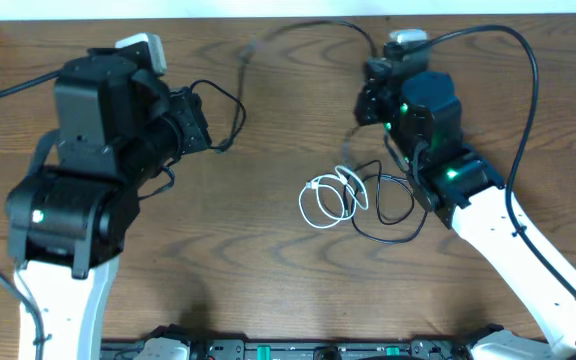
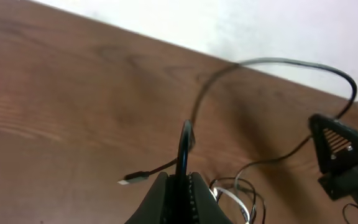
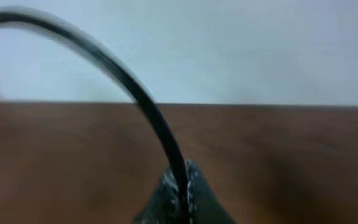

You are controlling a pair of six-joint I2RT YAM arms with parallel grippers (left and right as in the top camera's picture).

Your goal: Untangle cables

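You have the left gripper (image 2: 180, 179) and right gripper (image 3: 183, 174) each clamped tight on the black cable (image 2: 184, 143), with the white cable (image 1: 326, 200) coiled loose on the table (image 1: 238, 270); both look light and limp, best taken near a plug (image 2: 132, 179).

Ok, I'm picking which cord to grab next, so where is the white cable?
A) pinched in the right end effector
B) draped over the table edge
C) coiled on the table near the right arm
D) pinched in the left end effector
C: the overhead view shows the white cable lying coiled on the table, beside a loop of the black cable.
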